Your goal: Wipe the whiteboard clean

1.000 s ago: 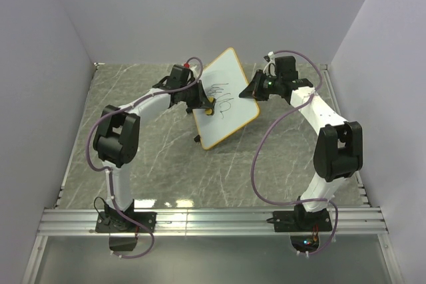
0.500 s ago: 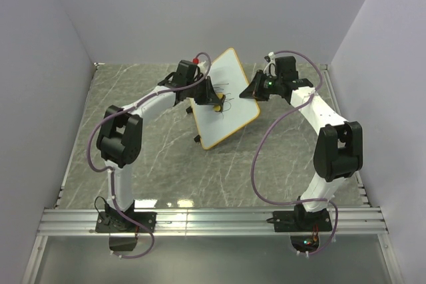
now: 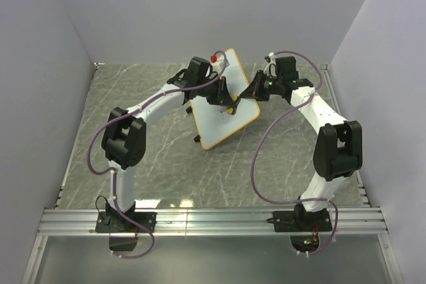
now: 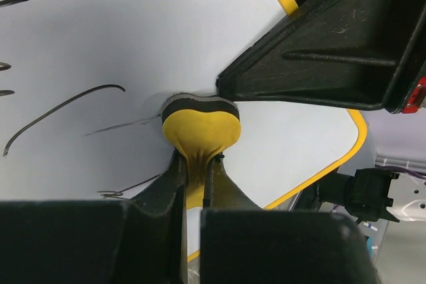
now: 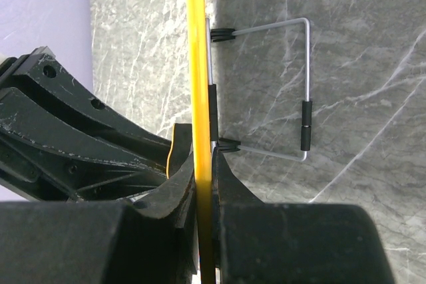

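Note:
The whiteboard (image 3: 214,124), white with an orange-yellow frame, stands tilted at the table's middle back. My left gripper (image 3: 229,104) is shut on a small yellow eraser (image 4: 201,130) and presses its dark pad against the board face near the right edge. Thin black scribbles (image 4: 63,106) remain left of the eraser in the left wrist view. My right gripper (image 3: 253,92) is shut on the board's right edge; the right wrist view shows the yellow frame (image 5: 198,84) edge-on between the fingers, with the wire stand (image 5: 305,98) behind.
Grey marble tabletop (image 3: 146,157) lies around the board. White walls enclose the back and sides. The left arm (image 5: 80,144) shows dark on the far side of the board in the right wrist view. An aluminium rail (image 3: 213,221) runs along the near edge.
My left gripper has swept the eraser rightward across the board from its middle left to near the right edge. Most of the scribbles seen earlier are hidden by my left gripper in the top view. The right gripper has held still.

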You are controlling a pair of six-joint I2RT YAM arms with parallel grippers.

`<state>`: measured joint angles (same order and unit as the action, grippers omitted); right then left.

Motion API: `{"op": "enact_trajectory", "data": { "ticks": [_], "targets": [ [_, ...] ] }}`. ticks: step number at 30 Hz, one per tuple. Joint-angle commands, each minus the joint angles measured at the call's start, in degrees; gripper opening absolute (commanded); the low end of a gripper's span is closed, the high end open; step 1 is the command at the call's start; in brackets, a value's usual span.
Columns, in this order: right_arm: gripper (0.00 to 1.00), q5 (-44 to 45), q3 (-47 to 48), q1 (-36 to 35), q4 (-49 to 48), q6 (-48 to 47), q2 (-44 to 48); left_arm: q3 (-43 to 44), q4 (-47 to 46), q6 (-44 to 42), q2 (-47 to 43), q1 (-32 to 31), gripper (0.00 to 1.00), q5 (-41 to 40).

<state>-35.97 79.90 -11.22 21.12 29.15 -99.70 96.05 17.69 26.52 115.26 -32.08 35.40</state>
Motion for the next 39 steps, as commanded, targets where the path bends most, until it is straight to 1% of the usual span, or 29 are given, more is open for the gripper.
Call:
{"op": "enact_trajectory", "data": {
  "ticks": [1,3,7,10,12,14,17,21,25,29,31,33,35,39],
  "targets": [
    [0.00,-0.16,0.78,-3.46,4.98,0.82,-1.64,1.59,5.58,-2.18,4.53,-3.87,0.00,-3.56],
    [0.00,0.28,0.70,-3.54,4.63,1.70,-1.46,1.95,6.30,-1.13,5.41,-3.26,0.00,-7.16],
    [0.00,0.63,0.26,-3.45,3.14,3.28,-0.94,0.99,7.88,1.07,6.73,-0.10,0.00,-9.38],
    [0.00,1.86,1.13,-3.54,3.57,4.34,-0.85,-3.05,8.59,-0.33,5.94,0.61,0.00,-12.98],
    [0.00,1.86,2.71,-3.54,3.57,5.74,-1.46,-7.97,7.10,-0.42,4.02,0.70,0.00,-14.04],
    [0.00,1.60,4.21,-3.45,2.96,6.45,-1.90,-12.79,5.17,0.54,2.61,0.61,0.00,-14.56],
    [0.00,1.07,4.92,-3.46,2.17,7.85,-1.90,-16.49,2.35,2.21,0.58,0.61,0.00,-15.35],
    [0.00,0.46,4.74,-3.54,2.25,7.33,-1.90,-19.14,0.06,3.36,0.22,0.61,0.00,-14.40],
    [0.00,0.37,3.51,-3.63,3.74,7.33,-1.73,-19.06,0.85,3.36,0.32,0.52,0.00,-13.08],
    [0.00,0.45,3.16,-3.45,5.50,6.63,-0.59,-22.91,-0.12,3.18,-2.76,1.05,0.00,-14.65],
    [0.00,0.20,2.37,-3.45,5.68,6.80,0.38,-24.24,-0.55,3.44,-2.59,2.36,0.00,-13.69],
    [0.00,-0.50,0.62,-3.45,5.33,6.98,1.35,-24.77,-1.25,3.80,-2.76,3.33,0.00,-12.99],
    [0.00,-0.51,-0.70,-3.45,5.24,6.89,2.83,-23.37,-1.00,3.62,-2.59,4.47,0.00,-12.99],
    [0.00,-0.42,-3.60,-3.63,6.20,5.84,4.25,-16.96,1.55,2.75,-1.01,6.23,0.00,-13.51]
  ]
}}
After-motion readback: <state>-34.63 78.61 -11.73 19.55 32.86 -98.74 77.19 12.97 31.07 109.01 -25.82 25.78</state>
